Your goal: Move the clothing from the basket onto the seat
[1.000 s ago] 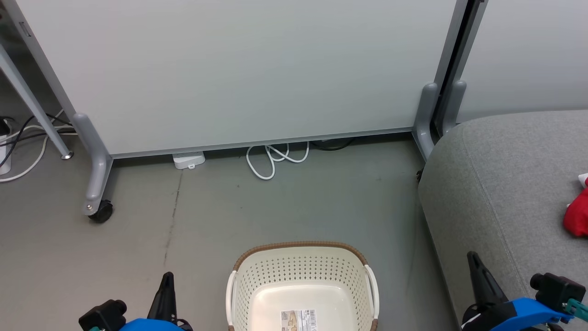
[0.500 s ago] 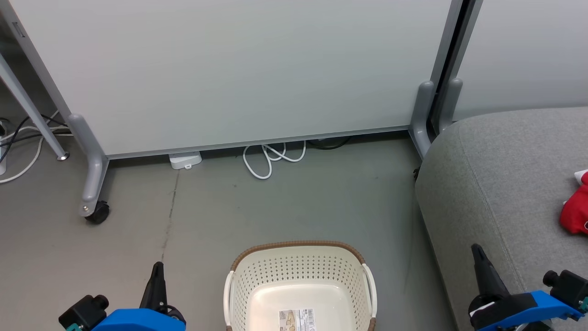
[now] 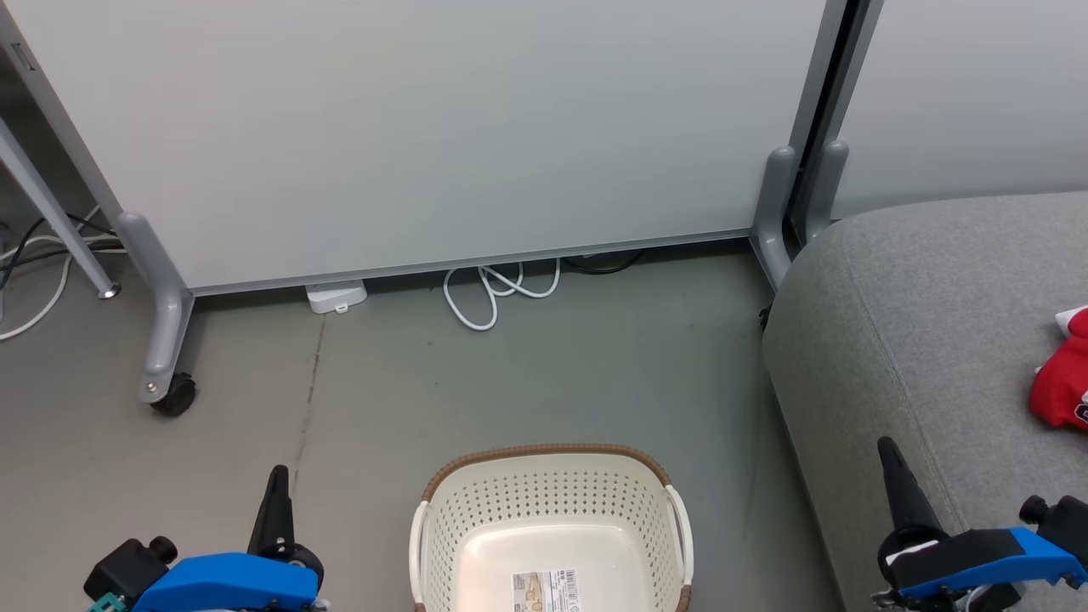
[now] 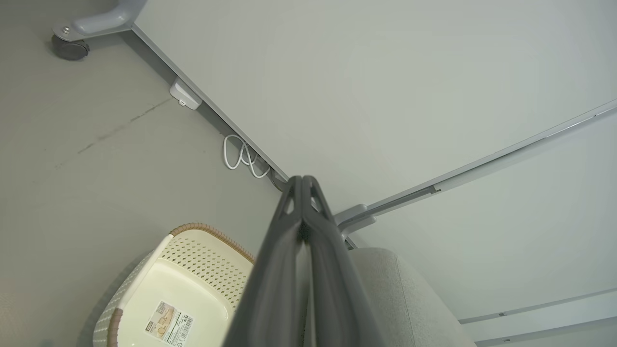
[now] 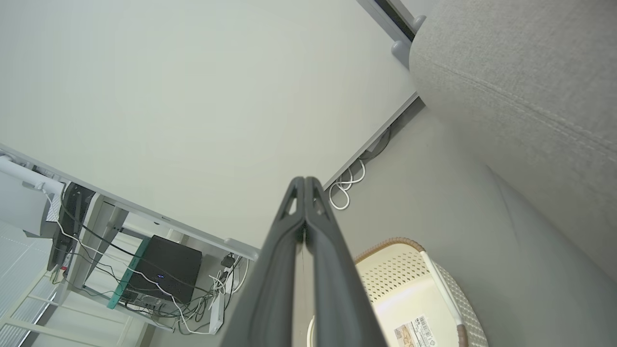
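Left gripper (image 3: 278, 476) and right gripper (image 3: 890, 459), both pressed together and empty, flank the cream-white perforated plastic basket (image 3: 544, 451), bare to its label (image 3: 548, 590); bright red jersey clothing (image 3: 1058, 395) lies on the light grey fabric seat (image 3: 926, 323). Risk: further turning could rake the right gripper along the seat edge. Since a second ago the camera has panned right; grippers sit wider.

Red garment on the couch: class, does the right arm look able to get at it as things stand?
Probably yes: the red garment lies uncovered on the couch seat, with nothing standing between it and the shut right pincer.
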Controlling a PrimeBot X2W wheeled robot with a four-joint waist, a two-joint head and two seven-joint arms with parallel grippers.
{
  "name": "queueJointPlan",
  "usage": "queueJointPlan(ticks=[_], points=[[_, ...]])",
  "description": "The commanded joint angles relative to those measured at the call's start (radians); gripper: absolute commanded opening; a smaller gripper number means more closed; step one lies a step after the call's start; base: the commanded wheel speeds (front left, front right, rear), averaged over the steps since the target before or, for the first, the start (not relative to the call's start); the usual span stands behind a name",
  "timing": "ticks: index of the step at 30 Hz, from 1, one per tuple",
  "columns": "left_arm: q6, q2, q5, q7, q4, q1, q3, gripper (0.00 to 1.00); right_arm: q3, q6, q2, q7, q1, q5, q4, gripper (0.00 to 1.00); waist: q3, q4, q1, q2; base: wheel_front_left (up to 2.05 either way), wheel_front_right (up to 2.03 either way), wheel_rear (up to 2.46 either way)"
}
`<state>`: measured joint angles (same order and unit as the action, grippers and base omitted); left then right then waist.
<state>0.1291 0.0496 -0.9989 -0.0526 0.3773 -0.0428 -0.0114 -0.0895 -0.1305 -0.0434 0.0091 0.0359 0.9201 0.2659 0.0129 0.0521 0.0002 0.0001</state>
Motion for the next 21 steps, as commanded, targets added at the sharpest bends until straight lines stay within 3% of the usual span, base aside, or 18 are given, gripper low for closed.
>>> queueJointPlan(ticks=[1,21], points=[[0.001,0.001,-0.024,0.008,-0.018,-0.028,-0.007,0.0,-0.003,0.0,-0.006,0.007,0.028,0.027,-0.015,0.0,0.0,-0.001,-0.0001,-0.0001,0.0,0.0,0.0],[0.002,0.001,-0.224,0.063,-0.059,-0.044,-0.04,0.0,-0.011,0.0,-0.007,0.04,0.046,0.254,-0.018,0.0,-0.005,-0.015,-0.0001,-0.0001,0.0,0.0,0.0]])
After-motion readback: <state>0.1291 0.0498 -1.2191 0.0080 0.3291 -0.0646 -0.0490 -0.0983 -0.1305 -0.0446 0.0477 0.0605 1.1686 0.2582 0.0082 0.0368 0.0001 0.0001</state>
